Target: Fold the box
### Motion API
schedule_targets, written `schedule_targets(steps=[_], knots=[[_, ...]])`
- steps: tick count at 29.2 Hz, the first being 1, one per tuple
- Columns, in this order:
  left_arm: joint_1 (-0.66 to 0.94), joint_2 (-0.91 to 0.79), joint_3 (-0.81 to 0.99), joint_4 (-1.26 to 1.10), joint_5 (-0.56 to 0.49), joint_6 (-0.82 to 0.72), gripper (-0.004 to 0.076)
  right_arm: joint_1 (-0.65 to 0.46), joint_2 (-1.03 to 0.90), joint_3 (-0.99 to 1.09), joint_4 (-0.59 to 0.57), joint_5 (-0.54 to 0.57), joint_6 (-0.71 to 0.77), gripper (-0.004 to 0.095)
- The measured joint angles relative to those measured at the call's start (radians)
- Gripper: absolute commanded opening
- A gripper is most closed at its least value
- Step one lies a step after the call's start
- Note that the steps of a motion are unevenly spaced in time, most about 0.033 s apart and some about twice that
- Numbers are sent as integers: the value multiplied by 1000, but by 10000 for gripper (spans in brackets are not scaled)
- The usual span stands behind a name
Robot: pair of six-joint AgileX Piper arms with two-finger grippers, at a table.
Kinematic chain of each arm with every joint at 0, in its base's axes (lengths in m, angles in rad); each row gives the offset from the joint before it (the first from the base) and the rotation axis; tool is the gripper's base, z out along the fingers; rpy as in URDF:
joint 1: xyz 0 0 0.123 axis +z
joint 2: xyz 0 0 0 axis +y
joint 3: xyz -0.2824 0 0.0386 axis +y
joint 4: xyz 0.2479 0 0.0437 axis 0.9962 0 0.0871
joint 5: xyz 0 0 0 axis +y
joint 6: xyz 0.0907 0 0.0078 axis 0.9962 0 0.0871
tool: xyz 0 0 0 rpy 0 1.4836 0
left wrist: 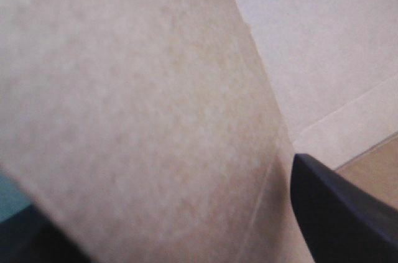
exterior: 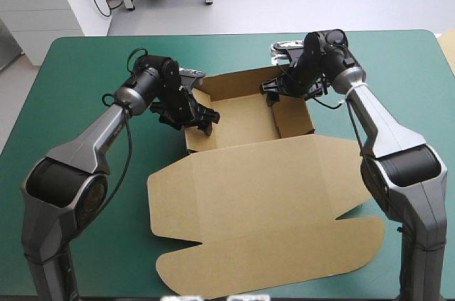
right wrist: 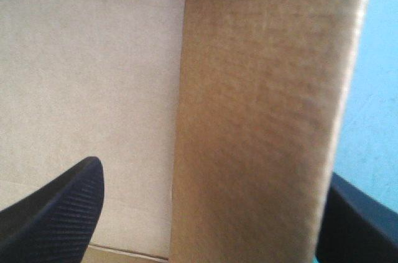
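box (exterior: 249, 187): one; grippers (exterior: 202, 117) (exterior: 272, 92): two, spread.

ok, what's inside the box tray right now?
Bare brown floor of the box, plus one finger of each gripper. The left gripper covers the floor by the left wall.

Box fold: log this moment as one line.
box: open tray, lid flat | left hand: open, astride left wall | right hand: open, astride right wall

One brown box (exterior: 263, 201) (a single sheet), one teal-green surface (exterior: 71, 87), two tools: left tool (exterior: 203, 117), right tool (exterior: 274, 92).
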Motion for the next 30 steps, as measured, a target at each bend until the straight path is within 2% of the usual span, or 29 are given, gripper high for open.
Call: schedule_targets(steps=[6,11,17,19,22,25,26,30], knots=[[10,-47,0,-34,7,13,575,0,-44,0,-44,0,-7,781],[10,-111,0,-34,-2,13,567,0,-85,0,-68,3,-9,730],[11,-234,0,-5,14,13,490,0,-178,0,-79,4,-11,713],[11,-289,0,10,20,13,425,0,-221,0,-81,5,-14,713],[11,-379,0,36,27,13,267,0,-282,-1,-83,9,-28,713],[11,-481,0,44,32,52,22,0,-333,-1,-95,9,-45,713],[11,-517,0,44,32,69,-3,0,-347,-1,-97,9,-45,713],[11,-645,0,44,33,124,-8,0,-378,-1,-102,9,-48,713]])
